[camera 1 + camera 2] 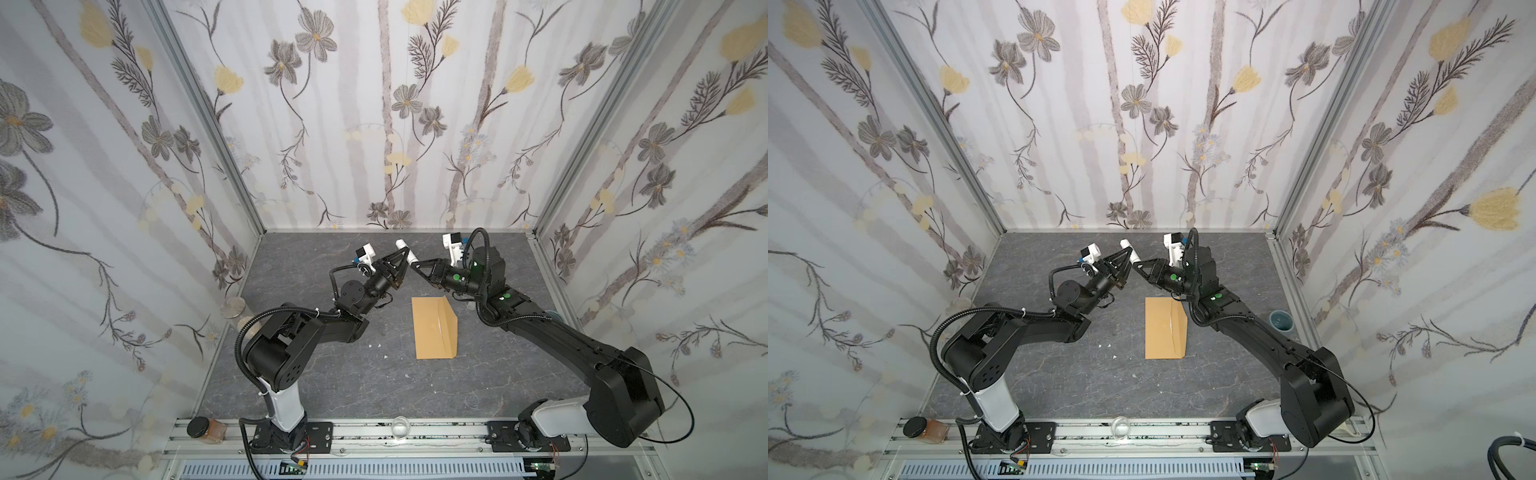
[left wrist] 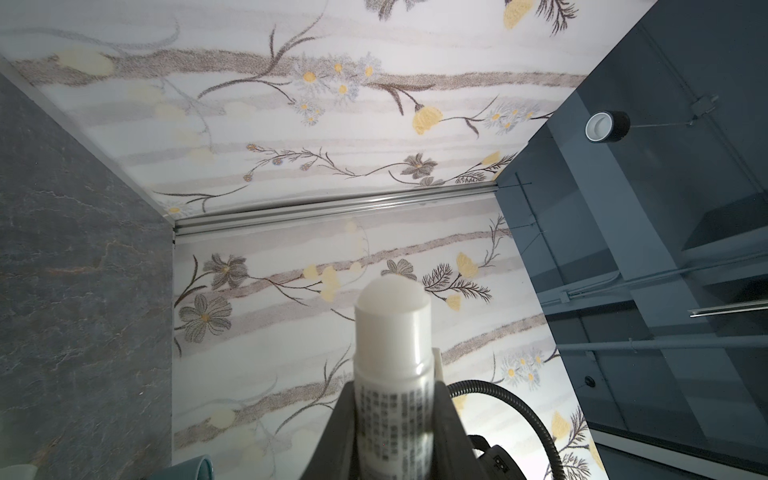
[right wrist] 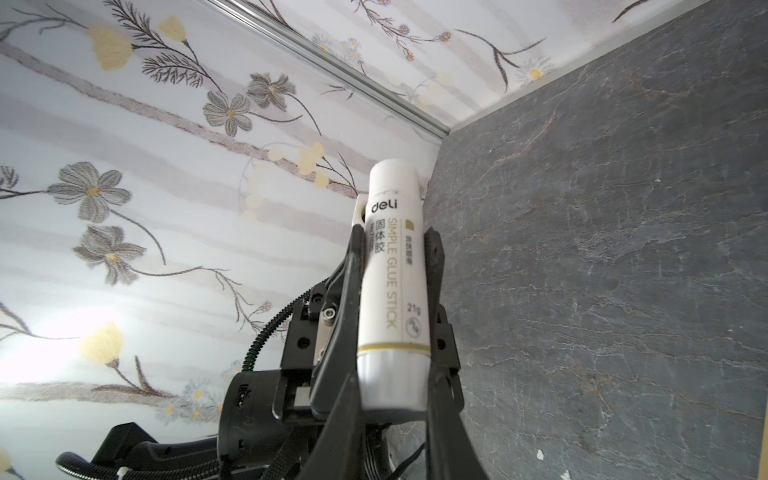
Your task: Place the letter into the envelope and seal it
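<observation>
My left pincer (image 1: 399, 253) and right pincer (image 1: 417, 266) both clamp one white glue stick (image 3: 392, 270), far centre. Nearer, the tan envelope (image 1: 434, 328) lies on the worktop (image 1: 332, 374), flap half-raised. I judge it light and floppy, best pressed along the flap. Letter unseen.

One envelope (image 1: 432, 332), one glue stick (image 3: 392, 291); two arms (image 1: 299, 328) (image 1: 573, 340), one jar (image 1: 203, 429), one cup (image 1: 1281, 321)
</observation>
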`<move>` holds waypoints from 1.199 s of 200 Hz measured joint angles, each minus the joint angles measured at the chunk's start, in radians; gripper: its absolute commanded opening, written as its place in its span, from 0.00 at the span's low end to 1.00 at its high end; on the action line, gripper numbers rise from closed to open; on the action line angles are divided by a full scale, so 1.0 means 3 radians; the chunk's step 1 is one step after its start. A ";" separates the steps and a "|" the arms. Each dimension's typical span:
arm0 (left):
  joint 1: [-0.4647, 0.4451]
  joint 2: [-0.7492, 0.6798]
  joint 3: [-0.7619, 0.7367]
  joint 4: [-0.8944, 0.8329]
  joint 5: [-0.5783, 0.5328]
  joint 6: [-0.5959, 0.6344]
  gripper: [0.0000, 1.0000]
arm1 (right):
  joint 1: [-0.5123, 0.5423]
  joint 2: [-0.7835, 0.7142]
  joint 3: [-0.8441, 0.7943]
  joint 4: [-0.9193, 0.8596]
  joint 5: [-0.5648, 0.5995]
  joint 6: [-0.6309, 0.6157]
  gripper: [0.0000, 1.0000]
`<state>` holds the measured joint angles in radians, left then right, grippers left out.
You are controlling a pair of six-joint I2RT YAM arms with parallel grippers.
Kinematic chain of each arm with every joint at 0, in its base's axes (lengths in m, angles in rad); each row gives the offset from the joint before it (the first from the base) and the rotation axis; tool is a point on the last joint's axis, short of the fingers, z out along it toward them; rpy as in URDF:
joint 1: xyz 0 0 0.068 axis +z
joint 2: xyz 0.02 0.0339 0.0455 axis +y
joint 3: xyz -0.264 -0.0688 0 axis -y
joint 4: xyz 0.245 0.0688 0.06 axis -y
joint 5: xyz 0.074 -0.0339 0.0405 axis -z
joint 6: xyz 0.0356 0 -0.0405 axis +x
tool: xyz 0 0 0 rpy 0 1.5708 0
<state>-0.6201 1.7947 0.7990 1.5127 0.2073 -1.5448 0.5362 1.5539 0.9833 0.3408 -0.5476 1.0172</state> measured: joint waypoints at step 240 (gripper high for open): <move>-0.0071 0.0057 -0.0064 0.0318 0.0239 -0.0148 0.00 | -0.0083 -0.0070 -0.0097 0.0228 -0.0058 0.0161 0.35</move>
<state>-0.6415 1.8118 0.7799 1.6081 0.2790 -1.5890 0.5114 1.5330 0.9543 0.4091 -0.5652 1.0657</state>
